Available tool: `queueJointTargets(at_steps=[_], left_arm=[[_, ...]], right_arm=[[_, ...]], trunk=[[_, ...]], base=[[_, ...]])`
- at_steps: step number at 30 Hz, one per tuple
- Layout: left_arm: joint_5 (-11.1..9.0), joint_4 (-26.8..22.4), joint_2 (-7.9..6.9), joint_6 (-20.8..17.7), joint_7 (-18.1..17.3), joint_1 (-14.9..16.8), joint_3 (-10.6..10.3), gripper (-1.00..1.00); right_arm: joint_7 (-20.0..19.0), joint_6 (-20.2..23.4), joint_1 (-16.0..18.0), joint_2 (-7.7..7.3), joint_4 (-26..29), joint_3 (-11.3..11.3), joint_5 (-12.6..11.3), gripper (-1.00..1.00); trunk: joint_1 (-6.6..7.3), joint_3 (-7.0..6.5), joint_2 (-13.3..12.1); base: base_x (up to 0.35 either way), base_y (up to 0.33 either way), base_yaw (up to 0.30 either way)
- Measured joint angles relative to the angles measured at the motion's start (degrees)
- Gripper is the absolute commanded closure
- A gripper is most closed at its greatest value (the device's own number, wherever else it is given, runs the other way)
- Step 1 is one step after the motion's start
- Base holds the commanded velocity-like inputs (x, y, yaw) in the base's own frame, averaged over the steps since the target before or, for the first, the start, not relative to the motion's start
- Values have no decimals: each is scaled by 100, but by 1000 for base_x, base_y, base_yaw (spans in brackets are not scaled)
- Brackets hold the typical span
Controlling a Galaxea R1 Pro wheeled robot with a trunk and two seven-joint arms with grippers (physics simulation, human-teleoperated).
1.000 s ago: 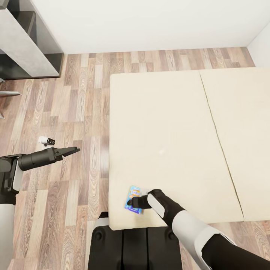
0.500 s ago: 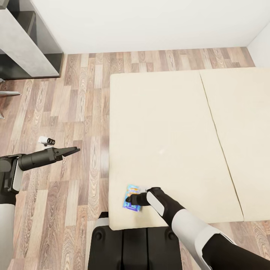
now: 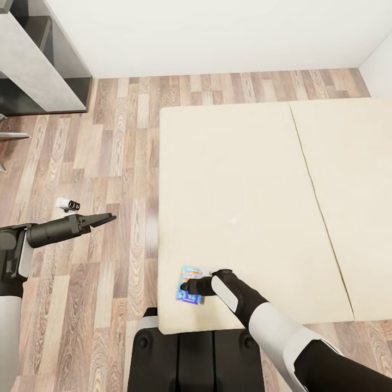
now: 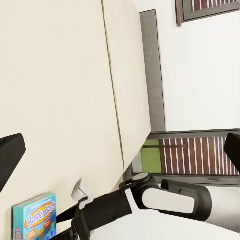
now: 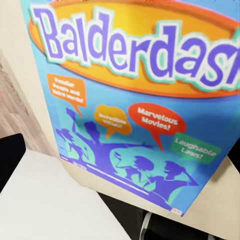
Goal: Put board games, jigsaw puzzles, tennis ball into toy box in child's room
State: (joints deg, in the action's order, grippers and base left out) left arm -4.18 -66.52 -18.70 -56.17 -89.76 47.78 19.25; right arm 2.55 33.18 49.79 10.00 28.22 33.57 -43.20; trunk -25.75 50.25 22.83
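- Bed: biggest thing here, beige mattress w/ a seam running down it, robot parked at its near corner. Plank floor round it.
- Worktop: grey top at far left, well apart from the bed. Toy box not seen here, so prob a drive over there after pickup.
- Right arm: reaches down over the bed's near corner, right tool on the game. Tool state: can't tell – fingers hidden behind the wrist in head view, and right wrist view gives only dark finger edges at the sides. Looks like a grasp attempt, not a confirmed hold.
- Left arm: held out over the floor beside the bed, left tool w/ fingers wide open, nothing in them. Prob parked clear so it doesn't foul the right arm.
- Game: blue box, purple "Balderdash" print, on the mattress near the corner edge, partly under the right tool. Flat & thin, so grip likely needs an edge.
- Small white part fixed to the left arm's wrist, unclear what.
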Motion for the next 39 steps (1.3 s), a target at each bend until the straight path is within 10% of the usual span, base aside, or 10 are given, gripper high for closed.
queueJointTargets(at_steps=[39], left_arm=[[0,0,8,0,0,2,228,-100]], right_arm=[[-40,-359,-9,0,-64,9,504,-100]], trunk=[[0,0,0]], base=[[0,0,0]])
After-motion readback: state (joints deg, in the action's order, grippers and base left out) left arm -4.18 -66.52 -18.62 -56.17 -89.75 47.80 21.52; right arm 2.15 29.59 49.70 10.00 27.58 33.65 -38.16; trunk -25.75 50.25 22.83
